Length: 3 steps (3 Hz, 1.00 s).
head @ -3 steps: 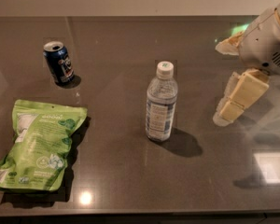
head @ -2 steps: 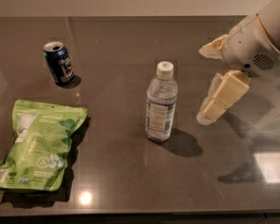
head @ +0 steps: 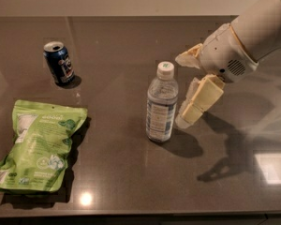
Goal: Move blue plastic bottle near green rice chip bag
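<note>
The blue plastic bottle, clear with a white cap and blue-and-white label, stands upright in the middle of the dark table. The green rice chip bag lies flat at the front left, well apart from the bottle. My gripper comes in from the right and is open. One cream finger hangs just right of the bottle, the other is higher up, just right of the cap. The bottle is not between the fingers and is not held.
A short dark-blue soda can stands at the back left. The white arm reaches in from the upper right. The dark glossy table runs to a wall at the back and an edge at the front.
My gripper has moved left toward the bottle and now sits right beside it. The bottle, bag and can have not moved.
</note>
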{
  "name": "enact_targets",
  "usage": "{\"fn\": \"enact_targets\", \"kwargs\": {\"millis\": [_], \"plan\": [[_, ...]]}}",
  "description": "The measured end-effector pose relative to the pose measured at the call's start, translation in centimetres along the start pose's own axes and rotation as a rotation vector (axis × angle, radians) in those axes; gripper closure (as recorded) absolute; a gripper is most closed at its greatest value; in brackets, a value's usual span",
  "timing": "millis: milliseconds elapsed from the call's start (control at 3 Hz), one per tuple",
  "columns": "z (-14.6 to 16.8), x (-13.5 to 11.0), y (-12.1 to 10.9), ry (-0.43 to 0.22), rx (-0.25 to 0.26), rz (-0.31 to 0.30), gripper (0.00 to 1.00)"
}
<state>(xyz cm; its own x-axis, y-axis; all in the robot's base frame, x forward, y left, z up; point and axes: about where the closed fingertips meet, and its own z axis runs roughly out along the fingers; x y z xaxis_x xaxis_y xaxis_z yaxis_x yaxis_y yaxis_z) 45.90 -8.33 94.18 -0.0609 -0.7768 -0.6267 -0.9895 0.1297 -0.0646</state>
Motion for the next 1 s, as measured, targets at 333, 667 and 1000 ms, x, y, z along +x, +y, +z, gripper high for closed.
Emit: {"fn": "enact_targets", "kwargs": {"millis": [333,667,1000], "plan": [[0.8,-1.0,0.4,-0.039,-0.042,-0.011,0.00],[1.0,-2.0,1.0,-0.073,-0.071,-0.032,0.18],[1.2,-2.6,1.3,-0.093,-0.093,-0.040,0.41]]}}
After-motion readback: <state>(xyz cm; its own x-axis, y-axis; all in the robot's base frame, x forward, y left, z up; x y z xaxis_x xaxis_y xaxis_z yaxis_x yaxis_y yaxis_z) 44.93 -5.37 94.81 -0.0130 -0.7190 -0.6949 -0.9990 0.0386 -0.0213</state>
